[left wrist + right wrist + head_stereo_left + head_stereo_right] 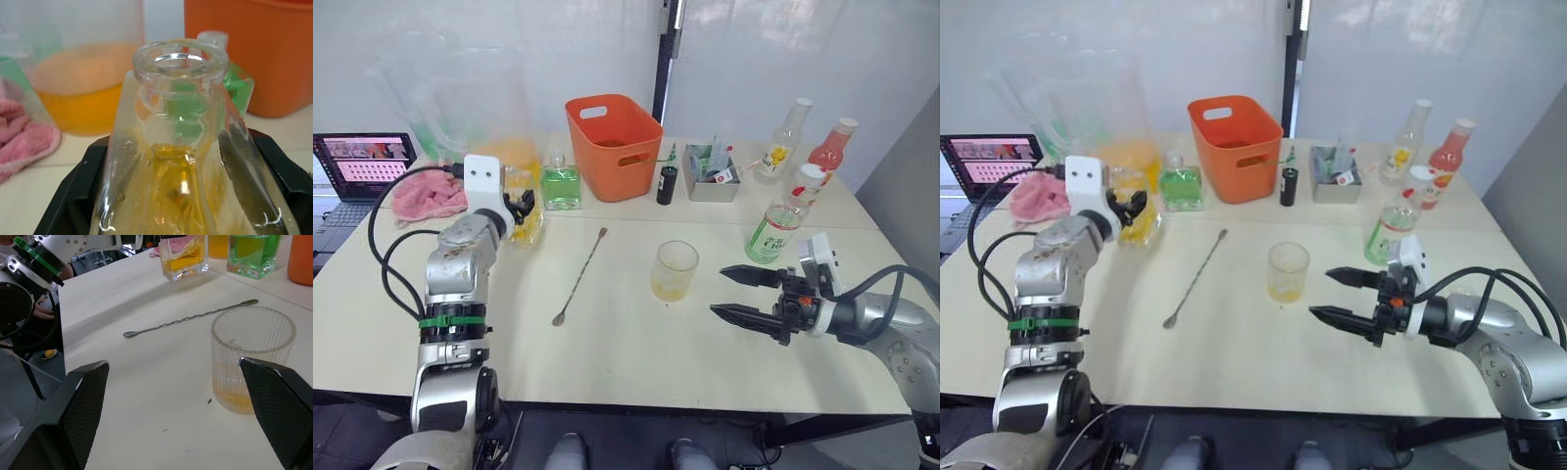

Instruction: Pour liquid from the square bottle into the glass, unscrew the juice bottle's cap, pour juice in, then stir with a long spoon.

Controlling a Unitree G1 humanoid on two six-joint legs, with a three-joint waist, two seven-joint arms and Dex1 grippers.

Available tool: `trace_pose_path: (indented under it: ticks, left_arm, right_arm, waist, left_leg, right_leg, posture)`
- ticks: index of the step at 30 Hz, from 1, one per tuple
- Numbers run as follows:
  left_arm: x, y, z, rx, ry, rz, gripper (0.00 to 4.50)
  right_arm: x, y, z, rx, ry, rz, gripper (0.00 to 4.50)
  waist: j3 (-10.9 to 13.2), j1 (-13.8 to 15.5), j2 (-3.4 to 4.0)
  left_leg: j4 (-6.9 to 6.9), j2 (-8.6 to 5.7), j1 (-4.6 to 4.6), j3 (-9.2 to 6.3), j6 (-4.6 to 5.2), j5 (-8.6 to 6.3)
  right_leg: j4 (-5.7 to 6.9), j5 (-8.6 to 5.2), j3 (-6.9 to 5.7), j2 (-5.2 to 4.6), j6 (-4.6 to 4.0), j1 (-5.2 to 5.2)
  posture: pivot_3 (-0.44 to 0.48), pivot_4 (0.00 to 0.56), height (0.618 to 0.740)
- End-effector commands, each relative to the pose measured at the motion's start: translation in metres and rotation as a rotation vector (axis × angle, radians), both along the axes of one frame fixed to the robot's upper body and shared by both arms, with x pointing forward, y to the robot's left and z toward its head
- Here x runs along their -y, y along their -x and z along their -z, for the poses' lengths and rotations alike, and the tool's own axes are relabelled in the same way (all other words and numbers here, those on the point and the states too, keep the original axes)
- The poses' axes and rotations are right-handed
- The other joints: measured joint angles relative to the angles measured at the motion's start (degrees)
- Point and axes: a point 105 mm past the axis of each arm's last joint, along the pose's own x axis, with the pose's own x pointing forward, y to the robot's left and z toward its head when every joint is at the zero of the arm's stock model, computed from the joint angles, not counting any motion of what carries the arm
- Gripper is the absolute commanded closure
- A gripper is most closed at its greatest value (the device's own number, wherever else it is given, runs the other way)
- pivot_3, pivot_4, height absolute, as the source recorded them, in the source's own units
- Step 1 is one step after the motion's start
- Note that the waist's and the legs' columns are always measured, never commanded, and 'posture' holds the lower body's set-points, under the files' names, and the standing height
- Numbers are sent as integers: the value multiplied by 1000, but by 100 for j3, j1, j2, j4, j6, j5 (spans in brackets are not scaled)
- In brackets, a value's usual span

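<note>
Left wrist view showed the left gripper (171,196) clamped on the square bottle (181,161), its 2 fingers (73,196) against the flat sides, the neck open with no stopper, the bottle upright above the bench (626,333), probably so it could be set down. Ahead of the wide-open right gripper (744,294) stood the glass (674,270), a little yellow liquid inside. Beyond that gripper stood the juice bottle (783,223), likely its next target. The long spoon (579,276) lay between the 2 grippers.

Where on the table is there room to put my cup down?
Bare tabletop lies in front of the long spoon and glass, left of the open right claw. The back is crowded: orange bin, green square bottle, juice bottle.
</note>
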Motion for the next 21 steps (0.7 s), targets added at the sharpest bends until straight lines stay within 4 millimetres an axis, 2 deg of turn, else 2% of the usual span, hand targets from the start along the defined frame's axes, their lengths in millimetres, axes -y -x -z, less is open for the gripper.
trace_pose_path:
  ticks: [1, 12, 14, 16, 21]
  left_arm:
    - [-5, 6, -31, 116, 2, 8, 1678]
    - [-10, 11, -10, 83, 13, 31, 1678]
    - [-13, 12, -13, 99, 19, 24, 626]
    - [-14, 12, -20, 129, 34, 24, 28]
    - [-14, 17, -43, 230, 32, 37, 28]
  right_arm:
    - [0, 2, -11, 34, 3, -7, 14]
    - [2, 3, -12, 31, 8, -3, 14]
    - [2, 2, -12, 30, 8, -3, 0]
    - [1, 2, -12, 30, 8, -3, 0]
    - [0, 2, -14, 33, 7, -7, 0]
  waist:
    - [0, 6, -1]
    - [0, -5, -1]
    - [0, -5, -1]
    - [0, -6, -1]
    - [0, -7, -1]
  left_leg:
    - [0, 0, 0, 0, 0, 0]
    - [0, 0, 2, -2, -6, 4]
    - [0, 0, 3, -2, -6, 4]
    - [0, 0, 3, -2, -6, 4]
    - [0, 1, 4, -2, -6, 4]
  right_leg:
    - [0, 0, 0, 0, 0, 0]
    - [2, 2, -1, 1, -1, 2]
    - [2, 2, -1, 1, -1, 2]
    - [2, 2, -1, 1, -1, 2]
    - [2, 3, 0, 1, -2, 3]
  posture:
    - [0, 150, 740]
    - [0, 150, 740]
    - [0, 150, 740]
    - [0, 150, 740]
    - [0, 150, 740]
